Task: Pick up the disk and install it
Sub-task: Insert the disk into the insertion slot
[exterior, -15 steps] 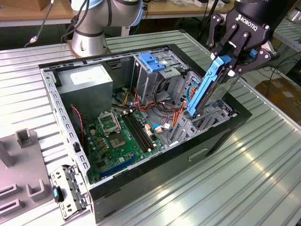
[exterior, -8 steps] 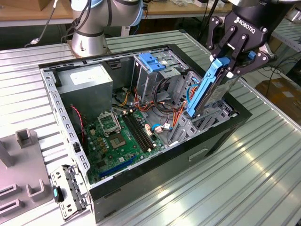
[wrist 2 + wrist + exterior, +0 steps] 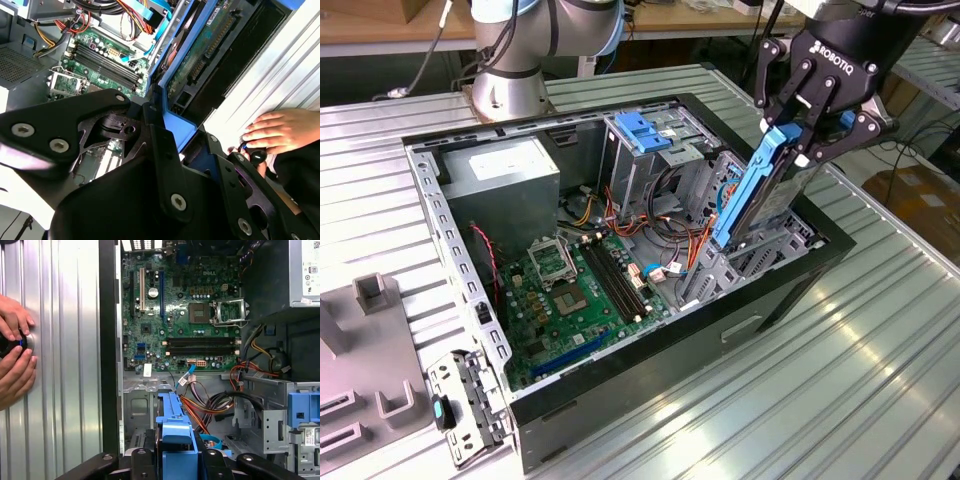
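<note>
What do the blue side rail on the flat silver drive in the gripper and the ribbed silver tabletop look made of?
Blue side rail on the flat silver disk: likely moulded plastic, matte, with even colour and no glint. Ribbed silver tabletop: likely bare metal, perhaps aluminium, semi-gloss; its long grooves carry streaky bright reflections.

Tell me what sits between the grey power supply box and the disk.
In the exterior view, a blue-handled metal cage and loose cables sit between the power supply box and the disk.
</note>
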{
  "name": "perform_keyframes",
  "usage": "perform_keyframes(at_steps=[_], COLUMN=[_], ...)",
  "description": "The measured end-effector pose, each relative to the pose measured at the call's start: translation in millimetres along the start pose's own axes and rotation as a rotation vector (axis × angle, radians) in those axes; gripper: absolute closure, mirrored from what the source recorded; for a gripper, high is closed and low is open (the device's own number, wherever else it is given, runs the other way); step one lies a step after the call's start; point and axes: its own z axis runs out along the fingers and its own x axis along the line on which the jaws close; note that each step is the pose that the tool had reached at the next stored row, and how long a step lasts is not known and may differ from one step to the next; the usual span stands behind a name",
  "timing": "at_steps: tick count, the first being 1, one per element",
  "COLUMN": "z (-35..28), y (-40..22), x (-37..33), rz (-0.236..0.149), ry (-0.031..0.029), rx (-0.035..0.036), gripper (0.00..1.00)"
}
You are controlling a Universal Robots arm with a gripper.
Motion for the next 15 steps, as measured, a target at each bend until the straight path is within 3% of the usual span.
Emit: perform_keyframes(at_steps=[15], z=[9.0], y=[-1.2], x=[1.0], rz=[0.0], ry=[0.0005], rx=[-0.0002], gripper=[0.63])
